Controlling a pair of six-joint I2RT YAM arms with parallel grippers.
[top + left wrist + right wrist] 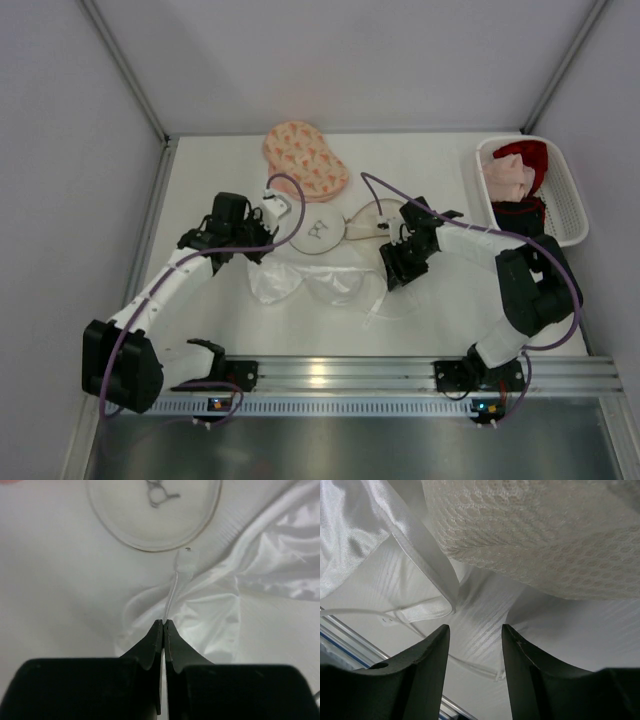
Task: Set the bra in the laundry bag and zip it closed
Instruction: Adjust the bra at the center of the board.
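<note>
Overhead view of a white table (pixel 460 310). At left, the left gripper (pixel 163 623) is pinched closed on the thin strap (pixel 173 592) of a white satin bra (pixel 308 282). The bra lies crumpled mid-table, just on the near side of the round mesh laundry bag (pixel 318 232). It looks light, limp and slippery, so the strap or a hemmed edge is probably the surest hold. The right gripper (pixel 475 629) is down close to the table at the bra's right end with its jaws apart and empty. There is bare table to the near right. A basket (pixel 572 205) of clothes sits at the far right edge.
</note>
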